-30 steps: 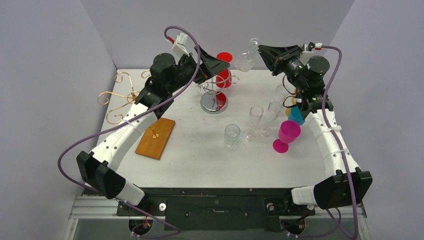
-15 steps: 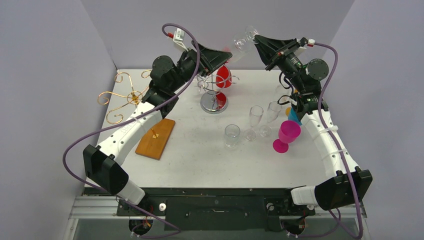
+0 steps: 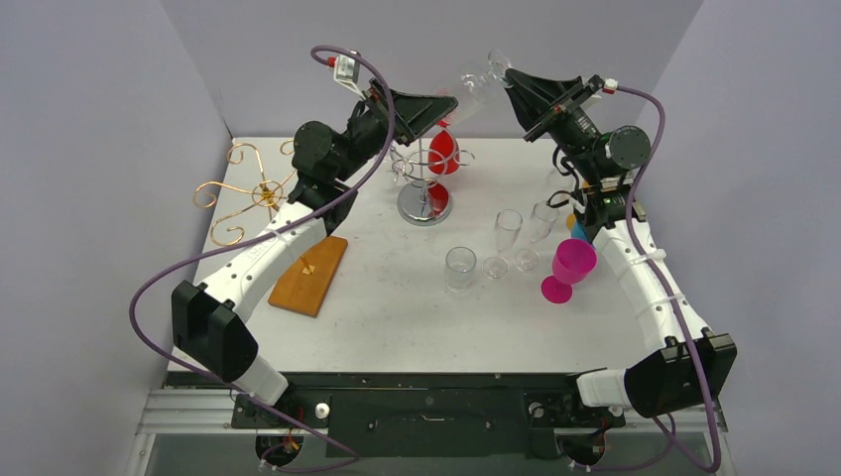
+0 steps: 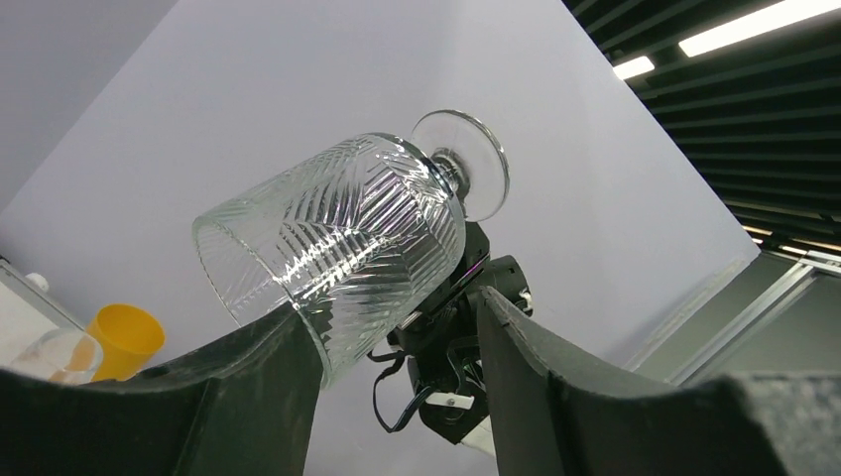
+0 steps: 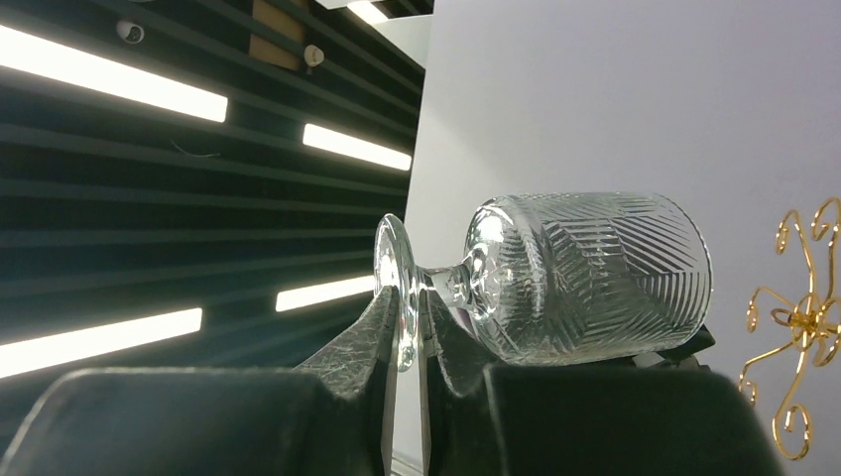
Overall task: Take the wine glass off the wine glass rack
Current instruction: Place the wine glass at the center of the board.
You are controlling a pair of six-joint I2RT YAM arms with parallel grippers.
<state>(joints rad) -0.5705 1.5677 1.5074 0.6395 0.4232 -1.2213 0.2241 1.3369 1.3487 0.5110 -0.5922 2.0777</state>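
A clear cut-glass wine glass (image 3: 476,77) hangs high over the table's back edge, lying nearly sideways. My right gripper (image 3: 514,79) is shut on its round foot (image 5: 397,288), with the bowl (image 5: 585,278) sticking out to the side. My left gripper (image 3: 451,99) has come up from the other side. Its fingers stand apart round the bowl (image 4: 337,248): the left finger (image 4: 268,377) is against the rim, the right one stays clear. Below stands the chrome wine glass rack (image 3: 424,188) with red glasses (image 3: 443,151) hanging on it.
A gold wire rack (image 3: 243,193) rises from a wooden base (image 3: 309,273) at the left. A clear tumbler (image 3: 460,269), two flutes (image 3: 507,238), a magenta goblet (image 3: 571,266) and a blue cup (image 3: 587,230) stand mid-right. A yellow cup (image 4: 124,340) shows low.
The right gripper lifted the glass up and left. The left gripper rose to meet it, and its jaws have narrowed round the bowl.
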